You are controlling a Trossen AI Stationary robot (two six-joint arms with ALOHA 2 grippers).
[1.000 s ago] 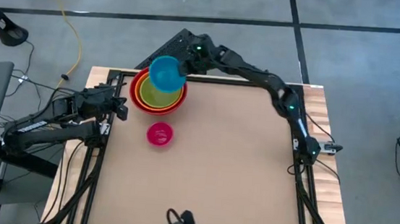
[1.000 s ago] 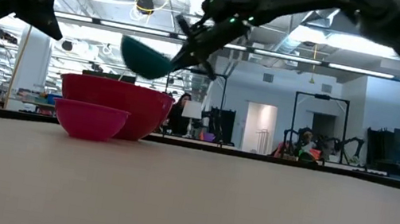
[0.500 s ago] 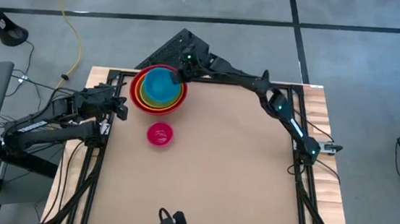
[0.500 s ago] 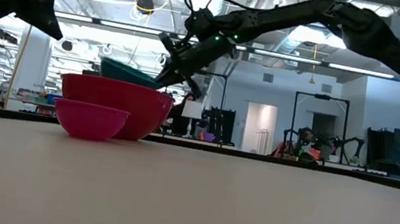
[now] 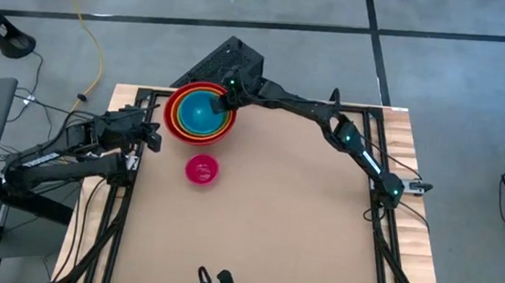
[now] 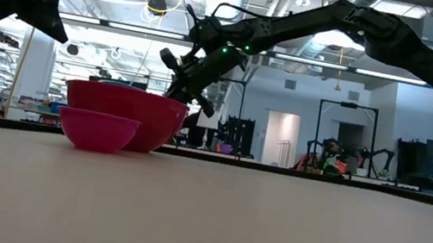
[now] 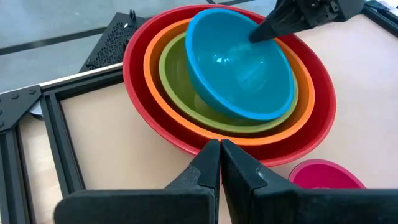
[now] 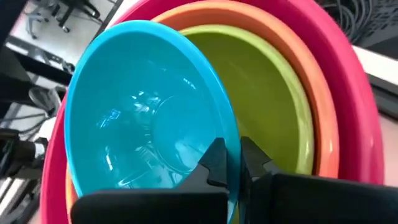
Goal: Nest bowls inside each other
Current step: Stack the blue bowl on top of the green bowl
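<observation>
Looking down on the table [image 5: 273, 217], we see the red bowl [image 5: 173, 125] near the far left corner, with the orange bowl [image 5: 178, 109] nested in it and the lime green bowl [image 5: 209, 134] nested inside that. The blue bowl [image 5: 202, 111] sits tilted within the green one, its rim lifted on the side where our right gripper [image 5: 226, 94] pinches it, one finger inside the rim and one outside, closed on the wall of the bowl. From the right wrist view the blue rim passes between the two dark fingers [image 8: 217, 163]. The small magenta pink bowl [image 5: 201, 170] stands upright on the table just beside the red bowl, on its near side, apart from the stack in the overhead view. Our left gripper [image 7: 220, 163] hangs above the table's left edge, near the stack, its fingers pressed together on nothing.
</observation>
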